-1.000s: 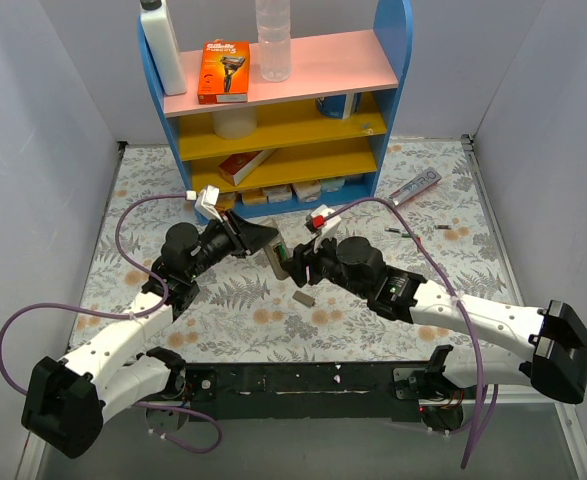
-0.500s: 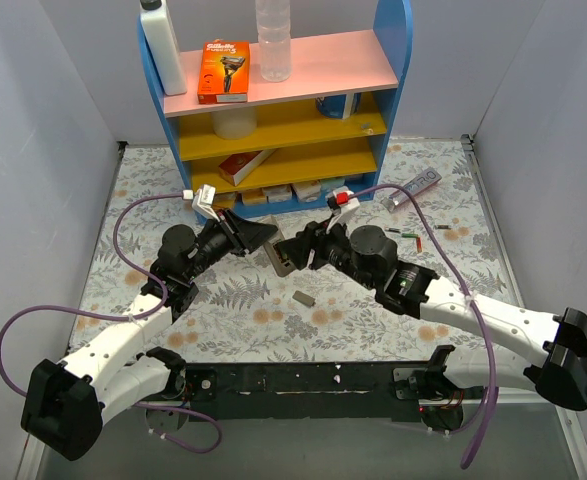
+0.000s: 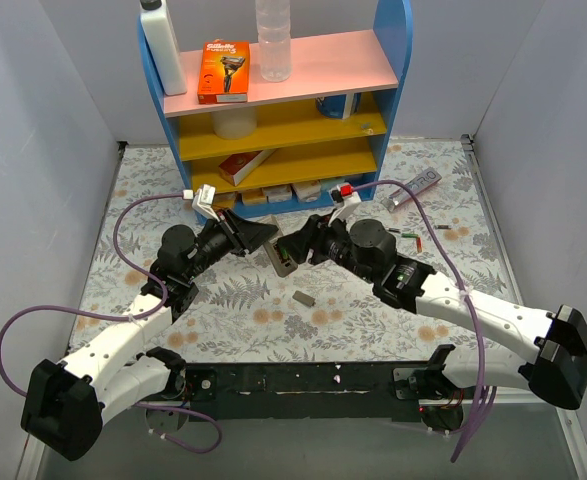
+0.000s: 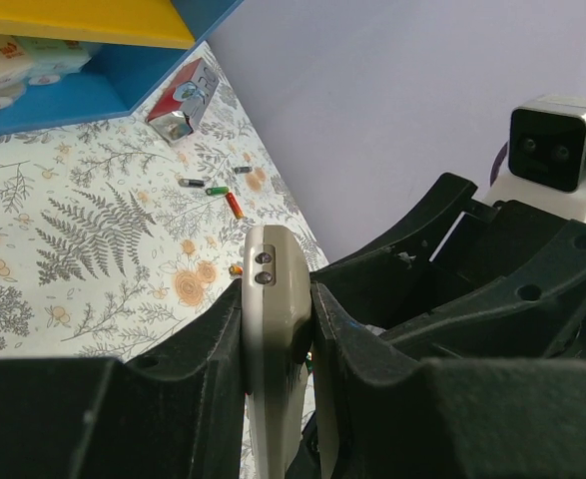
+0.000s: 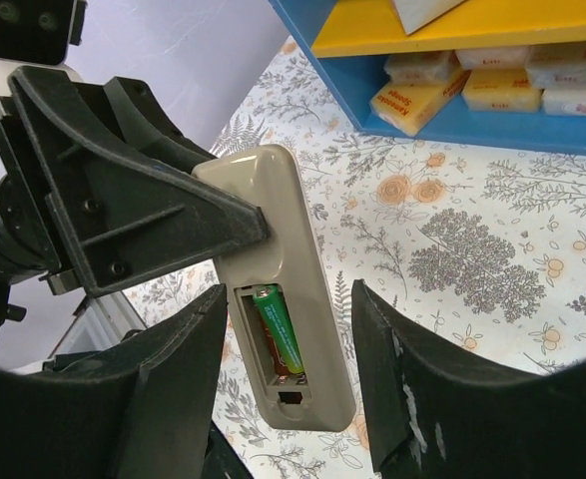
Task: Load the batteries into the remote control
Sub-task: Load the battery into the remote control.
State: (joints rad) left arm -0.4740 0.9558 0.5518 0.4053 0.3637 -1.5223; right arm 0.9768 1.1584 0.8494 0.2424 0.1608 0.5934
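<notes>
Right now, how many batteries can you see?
5. One green battery sits inside the remote control. Four lie loose on the table: a dark one, a green one, a red one, a small grey one. More may be hidden.

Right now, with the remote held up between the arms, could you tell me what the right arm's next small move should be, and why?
Probably close the right claw on the remote control, already between its fingers. The left claw grips the remote control, whose open compartment shows only one green battery, seemingly with room beside it.
</notes>
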